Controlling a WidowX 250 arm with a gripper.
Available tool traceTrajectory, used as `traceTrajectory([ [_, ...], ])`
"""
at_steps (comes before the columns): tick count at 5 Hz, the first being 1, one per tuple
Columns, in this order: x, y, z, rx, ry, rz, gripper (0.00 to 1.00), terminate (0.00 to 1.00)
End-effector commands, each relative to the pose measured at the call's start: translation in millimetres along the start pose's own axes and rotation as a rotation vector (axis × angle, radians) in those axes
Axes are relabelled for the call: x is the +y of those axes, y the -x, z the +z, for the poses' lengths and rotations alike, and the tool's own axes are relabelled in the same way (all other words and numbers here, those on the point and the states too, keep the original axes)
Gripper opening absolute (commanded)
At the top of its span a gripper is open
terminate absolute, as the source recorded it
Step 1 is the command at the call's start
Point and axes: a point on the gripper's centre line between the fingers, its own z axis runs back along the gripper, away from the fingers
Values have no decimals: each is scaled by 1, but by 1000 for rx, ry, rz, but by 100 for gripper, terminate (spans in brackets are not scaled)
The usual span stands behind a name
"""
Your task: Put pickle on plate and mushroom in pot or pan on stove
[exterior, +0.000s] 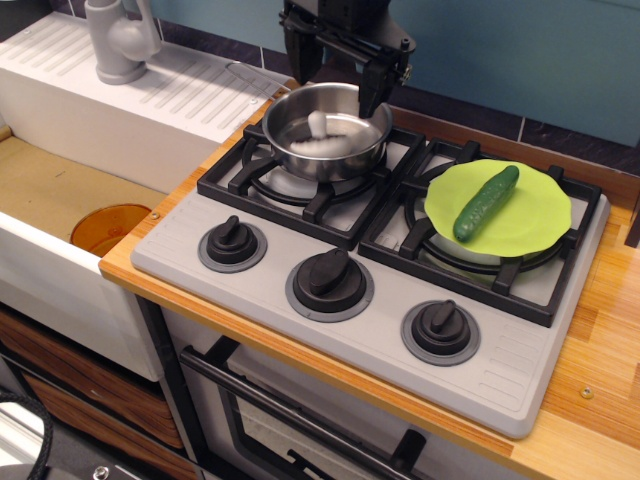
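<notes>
A wooden tabletop (600,330) carries the grey stove (300,330); on its grates sit a steel pan (325,130) and a green plate (535,215).

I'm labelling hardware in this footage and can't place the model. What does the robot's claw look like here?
Only its lower part shows at the top edge. The claw is all black: a boxy body with two straight, slim fingers pointing down, plus small bracket-like parts and screw-like details. No visible cables, coloured markings or logos; the rest of the arm is out of frame.
</notes>
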Motion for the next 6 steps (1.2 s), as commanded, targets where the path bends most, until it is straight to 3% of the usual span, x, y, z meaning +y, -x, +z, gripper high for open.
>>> traceTrajectory([
  [1, -13, -9, 43, -22, -33, 13, 100, 0],
  [3, -59, 7, 67, -14, -44, 58, 100, 0],
  [5, -80, 10, 66, -29, 45, 115, 100, 0],
  [6, -75, 7, 59, -30, 64, 134, 100, 100],
])
